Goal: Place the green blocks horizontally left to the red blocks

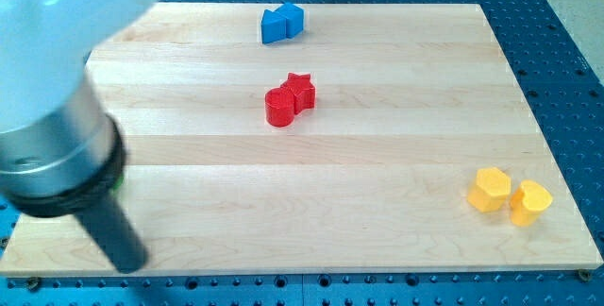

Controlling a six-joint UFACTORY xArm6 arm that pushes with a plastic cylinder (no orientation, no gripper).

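Two red blocks touch near the board's middle: a red star (300,90) and a red cylinder (279,108) at its lower left. The arm fills the view's left side. Its dark rod slants down to my tip (132,263) near the board's bottom left edge, far to the lower left of the red blocks. A thin green sliver (119,182) shows at the right edge of the arm's dark collar. The green blocks are otherwise hidden behind the arm, so I cannot tell their shapes or how the tip stands to them.
Two blue blocks (282,23) touch at the view's top centre. Two yellow blocks, a hexagon (491,190) and a heart shape (530,202), sit at the bottom right. The wooden board (396,155) lies on a blue perforated table (566,23).
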